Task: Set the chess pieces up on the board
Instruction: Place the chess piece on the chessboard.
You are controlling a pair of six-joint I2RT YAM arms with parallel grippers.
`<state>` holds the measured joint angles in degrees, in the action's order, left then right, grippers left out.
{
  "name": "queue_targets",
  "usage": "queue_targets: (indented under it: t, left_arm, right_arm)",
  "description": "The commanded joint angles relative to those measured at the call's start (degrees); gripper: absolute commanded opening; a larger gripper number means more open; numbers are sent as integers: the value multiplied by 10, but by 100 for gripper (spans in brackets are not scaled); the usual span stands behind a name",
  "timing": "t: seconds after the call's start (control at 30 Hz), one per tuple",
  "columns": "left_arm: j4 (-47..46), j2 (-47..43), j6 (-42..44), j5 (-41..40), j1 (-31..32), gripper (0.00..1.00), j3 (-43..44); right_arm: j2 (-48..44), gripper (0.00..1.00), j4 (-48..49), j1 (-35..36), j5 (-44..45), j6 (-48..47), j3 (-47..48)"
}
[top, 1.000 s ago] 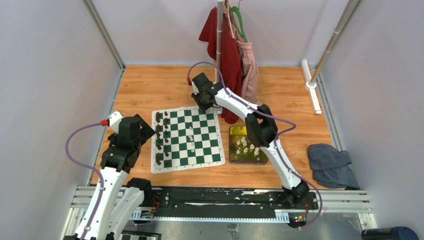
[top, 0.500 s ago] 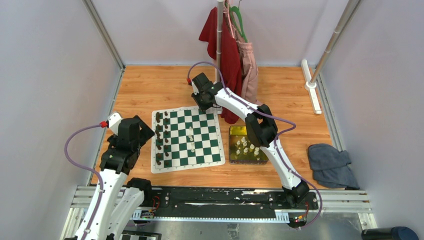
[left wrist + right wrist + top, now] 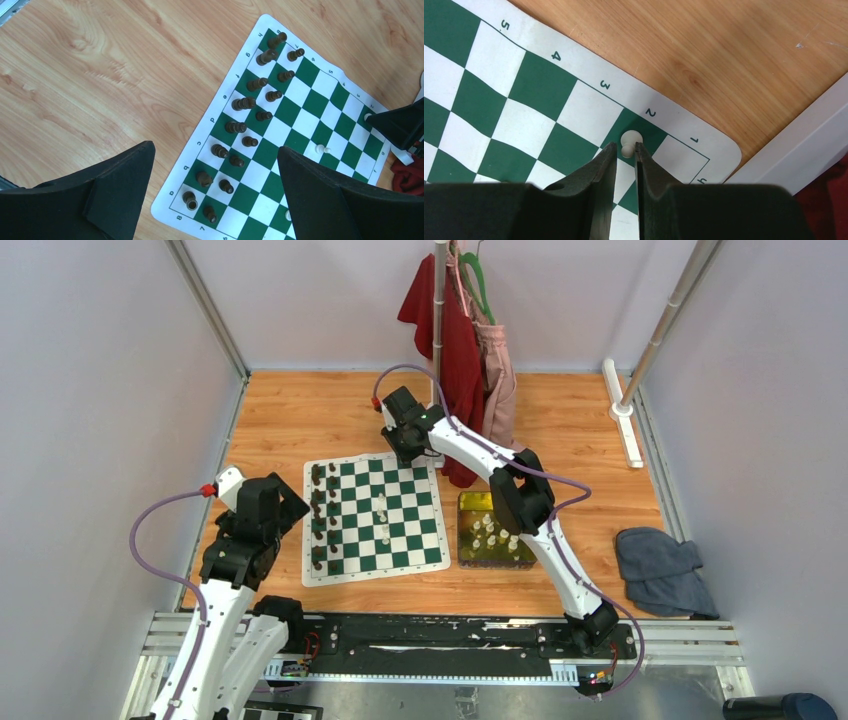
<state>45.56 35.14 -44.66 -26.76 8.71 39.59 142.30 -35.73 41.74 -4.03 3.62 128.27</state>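
Note:
The green and white board (image 3: 400,540) lies between the arms, also in the left wrist view (image 3: 300,115) and the right wrist view (image 3: 539,87). My right gripper (image 3: 405,440) hangs over its far right corner. Its jaws (image 3: 626,147) are parted narrowly around the head of a white pawn (image 3: 630,137). The pawn stands on the dark square by the number 2, with a thin gap on each side. A few more white pieces (image 3: 382,510) stand mid-board, and others lie in the tray (image 3: 497,565). My left gripper (image 3: 262,502) is open and empty above the board's left edge.
Dark brown chessmen (image 3: 318,515) fill the two left columns of the board (image 3: 245,103). A white pole base (image 3: 794,145) and hanging red and pink clothes (image 3: 460,340) are just beyond the right gripper. A grey cloth (image 3: 665,570) lies at the right.
My right gripper has stayed nearly still over the board's far corner. The left arm has barely moved.

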Motion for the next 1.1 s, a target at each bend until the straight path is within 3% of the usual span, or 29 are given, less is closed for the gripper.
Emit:
queue_targets:
  t: [0.0,0.13,0.27,0.83,1.07]
  left_arm:
    - [3,-3,-7,-2,-3,100,-5]
    - [3,-1,-5,-3,-3,100,-5]
    - [3,1,-6,-1,-3,100,-6]
    - [4,-11,-10,4,-3,100,-10]
    - [15,-32,-11,3,-3,100,-8]
  right_arm:
    - [-4,25,-22,7,-1,0,-10]
    - [-4,32,-22,7,2,-2,-11]
    - [-7,49,-22,6,7,-7,-10]
    - [-59,50,-32,22,58,-31,-24]
    - [-109,50,-32,44,82,-34,-74]
